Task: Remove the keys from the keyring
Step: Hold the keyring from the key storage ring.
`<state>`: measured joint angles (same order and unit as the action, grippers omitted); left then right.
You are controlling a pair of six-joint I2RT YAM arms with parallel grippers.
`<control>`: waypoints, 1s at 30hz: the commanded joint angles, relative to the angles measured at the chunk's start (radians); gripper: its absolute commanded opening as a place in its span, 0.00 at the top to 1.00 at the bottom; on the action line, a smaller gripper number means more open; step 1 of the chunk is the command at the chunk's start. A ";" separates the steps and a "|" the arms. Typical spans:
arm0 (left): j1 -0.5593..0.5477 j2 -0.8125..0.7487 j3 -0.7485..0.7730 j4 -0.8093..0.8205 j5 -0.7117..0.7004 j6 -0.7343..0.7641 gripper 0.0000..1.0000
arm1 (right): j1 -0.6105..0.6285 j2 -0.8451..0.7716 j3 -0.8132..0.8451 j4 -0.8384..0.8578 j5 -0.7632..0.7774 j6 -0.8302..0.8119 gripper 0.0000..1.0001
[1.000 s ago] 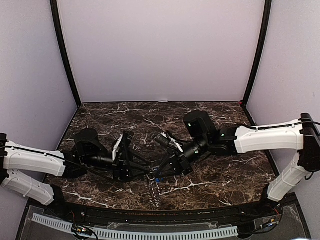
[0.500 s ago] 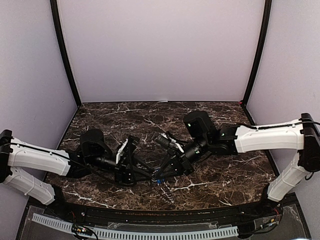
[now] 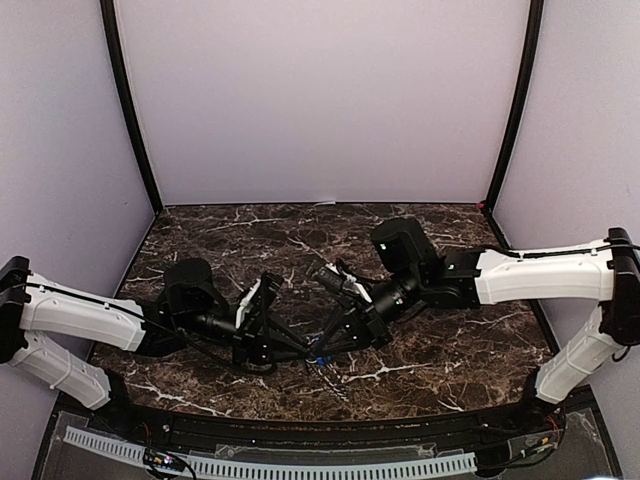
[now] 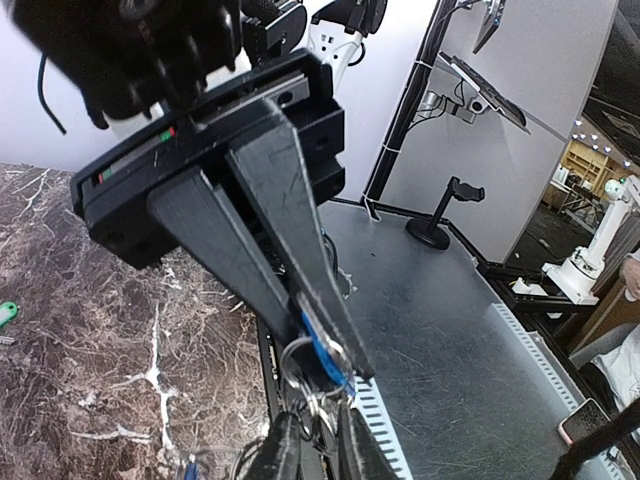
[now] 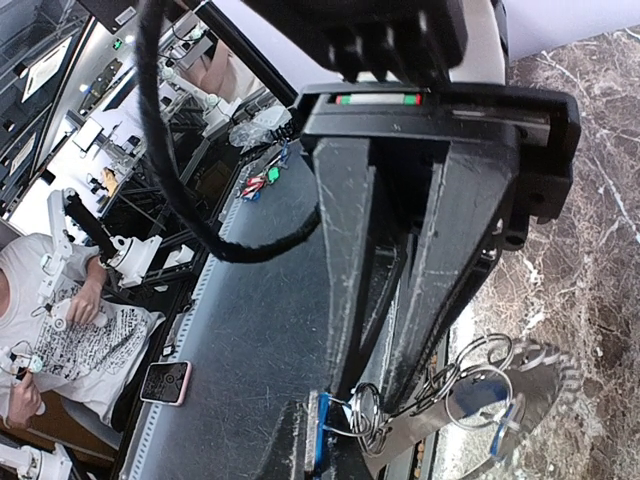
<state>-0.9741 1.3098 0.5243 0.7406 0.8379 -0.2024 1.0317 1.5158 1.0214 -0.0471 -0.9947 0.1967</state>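
Both grippers meet low over the near middle of the table. My left gripper is shut on a blue key (image 4: 325,350), which also shows at its fingertips in the right wrist view (image 5: 319,430). My right gripper is shut on the bunch of wire rings (image 4: 310,395) just below that key. The toothed dark-grey keyring (image 5: 548,385) hangs from those rings beside another blue key (image 5: 510,415). A green key (image 4: 5,312) lies loose on the marble at the left edge of the left wrist view.
The dark marble table (image 3: 440,350) ends in a black front rail (image 3: 330,425) just below the grippers. Purple walls close in the back and sides. A metal bench (image 4: 450,330) lies beyond the table edge.
My left arm has pushed to the right, toward the right gripper. The hanging bunch under the fingertips has drawn up and shows less. The right arm has shifted slightly right.
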 commanded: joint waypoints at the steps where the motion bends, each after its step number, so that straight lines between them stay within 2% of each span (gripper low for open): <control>1: -0.007 -0.001 0.028 0.014 0.022 0.003 0.85 | -0.015 -0.053 0.009 0.070 -0.013 0.017 1.00; 5: -0.008 -0.005 0.026 0.023 0.022 0.004 1.00 | -0.015 -0.052 0.001 0.073 -0.013 0.026 1.00; 8: -0.008 -0.019 0.019 0.036 0.012 0.002 1.00 | -0.016 -0.050 -0.004 0.069 -0.012 0.030 1.00; 9: -0.009 -0.024 0.017 0.036 0.007 0.004 0.99 | -0.016 -0.048 -0.004 0.068 -0.012 0.030 1.00; 12: -0.009 -0.030 0.013 0.035 -0.010 0.011 0.83 | -0.016 -0.046 -0.005 0.075 -0.017 0.039 1.00; 15: -0.009 -0.024 0.015 0.042 -0.020 0.021 0.78 | -0.016 -0.043 -0.002 0.079 -0.022 0.041 1.00; 22: -0.009 -0.015 0.017 0.075 -0.027 0.015 0.79 | -0.016 -0.030 0.002 0.077 -0.031 0.041 1.00; 27: -0.009 -0.014 0.010 0.100 -0.026 0.012 0.72 | -0.017 -0.022 0.001 0.077 -0.039 0.043 1.00; 28: -0.009 -0.013 0.010 0.107 -0.026 0.010 0.74 | -0.016 -0.022 0.001 0.077 -0.039 0.044 1.00; 30: -0.009 -0.011 0.009 0.116 -0.027 0.004 0.84 | -0.016 -0.024 0.001 0.075 -0.036 0.043 1.00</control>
<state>-0.9802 1.3094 0.5251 0.7986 0.8066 -0.1940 1.0245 1.4940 1.0203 -0.0299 -0.9997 0.2382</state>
